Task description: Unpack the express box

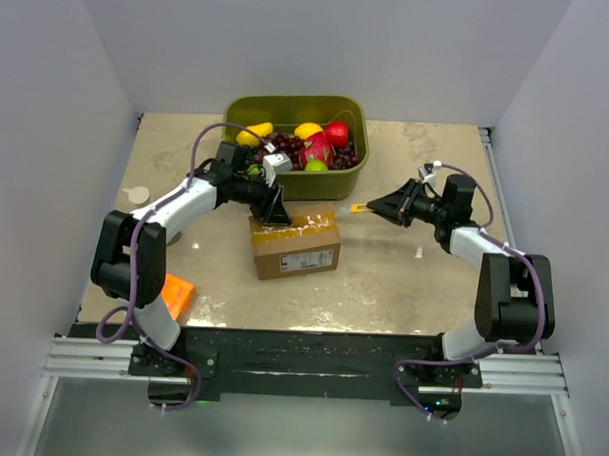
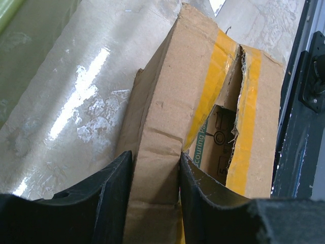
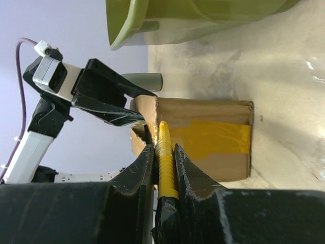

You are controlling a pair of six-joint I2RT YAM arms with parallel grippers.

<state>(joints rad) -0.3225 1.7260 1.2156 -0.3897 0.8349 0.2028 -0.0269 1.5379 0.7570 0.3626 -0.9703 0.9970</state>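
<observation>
- Express box [image 1: 296, 245] is sitting mid-table, just before the green bin [image 1: 326, 185], its tape seam split.
- Left gripper [image 2: 155, 163] is clamping a flap edge, probably to pull it open.
- Right gripper [image 3: 163, 150] is pinching a yellow tool [image 3: 166, 178], waiting clear of the box.

Right gripper [image 3: 163, 150] clamps a yellow tool [image 3: 166, 168], tip towards the express box [image 3: 213, 109]; left gripper [image 3: 144, 107] pinches a box flap.

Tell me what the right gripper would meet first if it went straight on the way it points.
Most likely the express box: the right gripper, shut on a yellow tool, aims at its taped top. Should it pass above, the left gripper clamped on the far flap comes next; depth is unclear.
</observation>
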